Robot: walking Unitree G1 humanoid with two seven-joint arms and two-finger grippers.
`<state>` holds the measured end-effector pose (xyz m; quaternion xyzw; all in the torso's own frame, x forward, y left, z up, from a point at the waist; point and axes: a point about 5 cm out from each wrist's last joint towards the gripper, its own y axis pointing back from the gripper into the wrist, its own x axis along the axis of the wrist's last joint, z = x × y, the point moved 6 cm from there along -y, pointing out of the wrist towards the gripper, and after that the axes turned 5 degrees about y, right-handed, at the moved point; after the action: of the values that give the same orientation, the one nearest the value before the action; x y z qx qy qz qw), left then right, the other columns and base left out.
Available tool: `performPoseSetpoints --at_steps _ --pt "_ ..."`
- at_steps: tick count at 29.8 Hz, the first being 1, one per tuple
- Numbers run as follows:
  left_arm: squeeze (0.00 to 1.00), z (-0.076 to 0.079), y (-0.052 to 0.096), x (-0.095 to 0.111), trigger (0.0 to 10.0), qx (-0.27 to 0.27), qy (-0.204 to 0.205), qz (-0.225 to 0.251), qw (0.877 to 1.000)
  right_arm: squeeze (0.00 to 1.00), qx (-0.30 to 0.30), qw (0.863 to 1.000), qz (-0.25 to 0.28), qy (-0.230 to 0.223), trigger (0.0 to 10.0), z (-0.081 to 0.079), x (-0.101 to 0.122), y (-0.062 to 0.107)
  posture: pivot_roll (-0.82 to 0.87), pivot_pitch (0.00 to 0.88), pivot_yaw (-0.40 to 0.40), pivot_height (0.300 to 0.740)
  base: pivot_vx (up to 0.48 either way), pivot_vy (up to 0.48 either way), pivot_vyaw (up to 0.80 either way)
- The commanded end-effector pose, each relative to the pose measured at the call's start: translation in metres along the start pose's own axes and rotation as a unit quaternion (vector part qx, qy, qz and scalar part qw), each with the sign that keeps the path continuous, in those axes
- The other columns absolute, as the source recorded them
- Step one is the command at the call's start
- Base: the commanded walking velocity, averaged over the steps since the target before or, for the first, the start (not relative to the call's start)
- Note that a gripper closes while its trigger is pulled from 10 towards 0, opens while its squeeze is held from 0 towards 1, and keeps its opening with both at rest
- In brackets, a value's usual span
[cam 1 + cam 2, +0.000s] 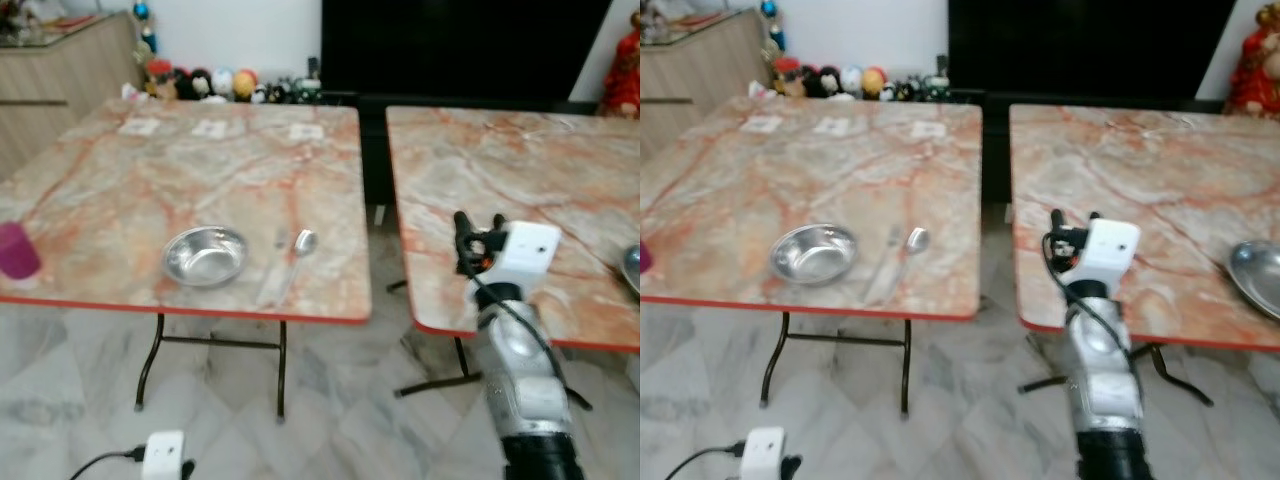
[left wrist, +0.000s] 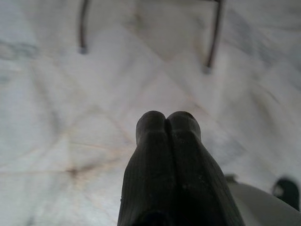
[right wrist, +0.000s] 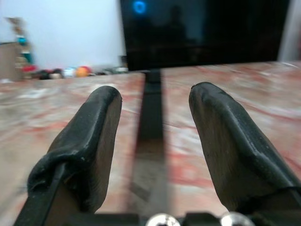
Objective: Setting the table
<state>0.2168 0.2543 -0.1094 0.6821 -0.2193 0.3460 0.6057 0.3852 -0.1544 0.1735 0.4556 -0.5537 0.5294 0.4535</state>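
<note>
Two marble tables, gap between. Right gripper (image 1: 478,232) raised at near edge of right table (image 1: 520,180), fingers spread, holding nothing. Left gripper (image 2: 167,125) hanging over the floor, fingers pressed together, empty. Likely between placements: next piece to fetch. Second dish (image 1: 1258,275) just right of the raised gripper, within reach. Farther left, apart: bowl (image 1: 205,254) with spoon (image 1: 300,247) beside it on left table (image 1: 200,160).
</note>
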Motion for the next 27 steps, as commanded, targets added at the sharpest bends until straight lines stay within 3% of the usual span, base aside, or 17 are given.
performPoseSetpoints --at_steps 1,19,27 --pt "0.00 0.004 0.001 -0.008 10.0 -0.003 0.005 -0.013 1.000 0.00 -0.016 1.000 -0.001 0.008 10.0 0.013 0.000 0.000 -0.02 0.000 -0.004 0.740 0.000 0.480 0.00" --pt "0.00 0.002 0.003 -0.011 10.0 0.004 0.011 -0.014 1.000 0.00 -0.006 1.000 0.000 0.010 10.0 0.002 -0.001 -0.001 0.00 0.000 -0.005 0.740 0.000 0.473 0.00" --pt "0.00 0.000 0.003 -0.009 10.0 0.006 0.005 -0.008 1.000 0.00 -0.003 1.000 -0.003 0.007 10.0 -0.001 -0.003 -0.001 0.00 0.000 -0.004 0.740 0.000 0.041 0.00"
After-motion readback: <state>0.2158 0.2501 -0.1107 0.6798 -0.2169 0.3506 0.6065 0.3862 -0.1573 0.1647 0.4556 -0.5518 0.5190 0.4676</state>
